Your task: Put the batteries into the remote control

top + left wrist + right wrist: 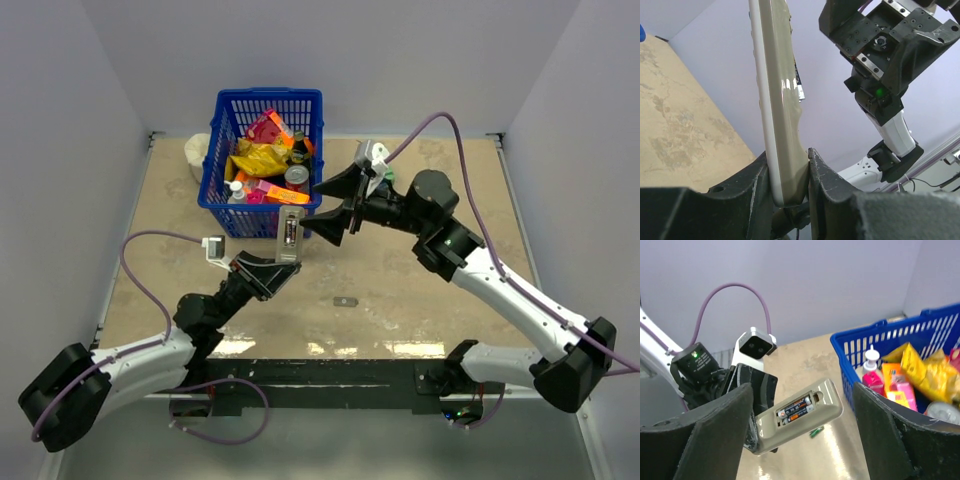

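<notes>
While your left claw (pixel 787 167) clamps the remote control (pixel 777 100) upright above the desk (pixel 450 270), both batteries (pixel 797 408) lie in it uncovered and your right claw (pixel 334 207) stands wide beside it; tilt the remote, and they may drop out

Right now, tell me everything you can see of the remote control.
The remote control is a slim, grey-beige bar of what looks like plastic, with rounded ends. The left tool holds it off the table, shut on one end. Its back compartment is uncovered, and two dark batteries lie side by side inside. The right tool stands open facing it, not touching.
</notes>
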`<state>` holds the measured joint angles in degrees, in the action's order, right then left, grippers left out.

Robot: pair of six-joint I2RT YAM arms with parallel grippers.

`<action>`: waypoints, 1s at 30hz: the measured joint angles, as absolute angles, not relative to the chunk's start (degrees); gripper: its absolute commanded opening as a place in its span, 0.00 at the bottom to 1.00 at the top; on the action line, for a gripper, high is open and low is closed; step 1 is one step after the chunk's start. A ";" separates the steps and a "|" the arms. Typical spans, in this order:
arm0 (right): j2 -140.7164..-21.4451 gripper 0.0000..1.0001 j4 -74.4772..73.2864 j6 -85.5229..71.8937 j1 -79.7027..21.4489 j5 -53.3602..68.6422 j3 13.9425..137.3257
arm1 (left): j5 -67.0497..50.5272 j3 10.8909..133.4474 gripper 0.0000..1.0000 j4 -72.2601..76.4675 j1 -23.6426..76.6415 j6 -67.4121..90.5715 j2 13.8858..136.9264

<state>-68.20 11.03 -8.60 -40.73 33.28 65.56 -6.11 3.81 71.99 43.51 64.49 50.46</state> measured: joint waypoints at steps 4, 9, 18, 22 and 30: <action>-68.23 0.83 10.66 -14.09 -40.75 30.44 62.74 | -6.46 3.81 0.00 72.31 43.48 64.49 51.33; -70.02 0.77 10.22 -20.62 -42.54 28.60 59.09 | -7.44 3.86 0.00 72.34 43.31 64.47 52.64; -71.16 0.74 12.93 -26.63 -44.07 26.48 55.53 | -7.62 4.03 0.00 72.34 42.87 64.40 53.65; -71.66 0.74 12.82 -27.53 -44.95 26.11 54.59 | -8.95 4.75 0.00 72.36 42.87 64.34 53.89; -71.66 0.62 12.86 -28.51 -45.12 25.02 53.65 | -9.50 5.04 0.00 72.49 42.87 64.34 54.04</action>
